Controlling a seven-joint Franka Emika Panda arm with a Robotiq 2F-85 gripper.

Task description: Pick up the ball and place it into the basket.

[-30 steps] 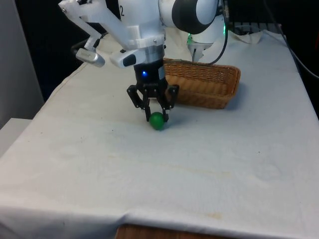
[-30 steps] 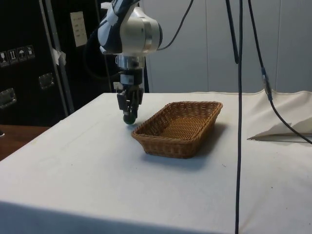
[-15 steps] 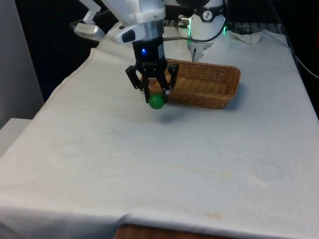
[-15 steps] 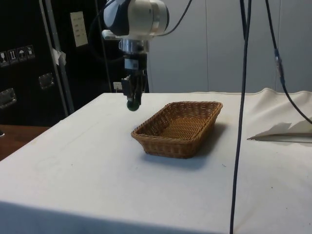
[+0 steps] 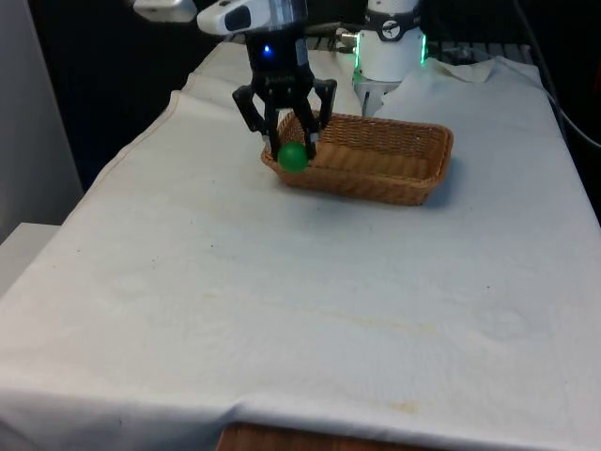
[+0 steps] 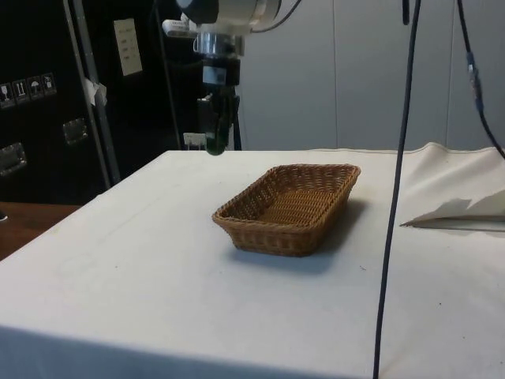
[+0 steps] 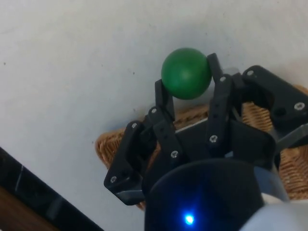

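Above the cloth beside the basket [image 5: 362, 158]: gripper [image 5: 290, 148] pinching green ball [image 5: 293, 157] across its middle, well clear of table. Looking light, smooth, hard; likely slipping if grip loosens, so holding at widest girth.

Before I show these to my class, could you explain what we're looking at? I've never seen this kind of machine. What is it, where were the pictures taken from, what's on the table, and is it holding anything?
It is a white robot arm ending in a black two-finger gripper, standing at a table under a white cloth. One picture looks across the table at the robot, one looks from the table's side, and one comes from a camera on the robot's wrist, looking down past the fingers. A brown wicker basket sits on the cloth. The gripper is pinching a small green ball, held in the air above the cloth near the basket's end on the front view's left. The wrist view shows the ball clamped between the fingers.
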